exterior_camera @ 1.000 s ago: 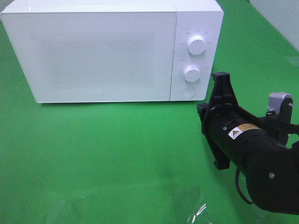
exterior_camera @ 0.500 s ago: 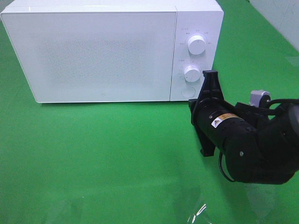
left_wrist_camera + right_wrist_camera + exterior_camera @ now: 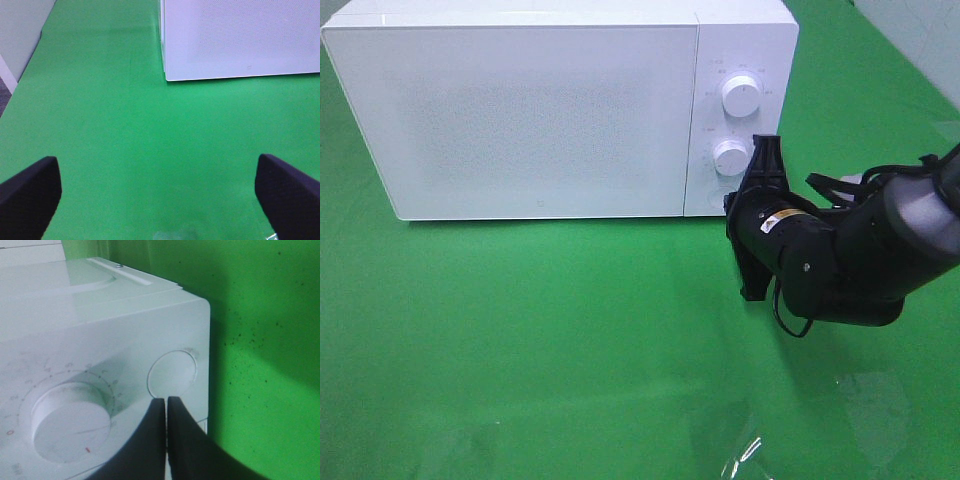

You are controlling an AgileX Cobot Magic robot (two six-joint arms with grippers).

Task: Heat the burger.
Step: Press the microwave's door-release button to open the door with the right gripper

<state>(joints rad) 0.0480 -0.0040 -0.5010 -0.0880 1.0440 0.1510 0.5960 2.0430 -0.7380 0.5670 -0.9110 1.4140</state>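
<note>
While the microwave door stands closed: the step in hand looks like working the control panel, most likely pressing the door release to open it.
Right gripper: fingers clenched together on nothing, the tips pointing at the panel just below the round button and beside the lower knob; whether they touch the panel cannot be told.
Left gripper: fingers spread wide and empty, hovering over the green cloth near the microwave's front corner on the door side.
Burger: in none of the views; the door is opaque, so whether it sits inside or out of frame cannot be told.
Upper knob: apart from the gripper, untouched.
Next move: probably a small shift of the closed tips onto the button's centre, then a straight, firm push without brushing the knob; the microwave may slide back if pushed hard.
</note>
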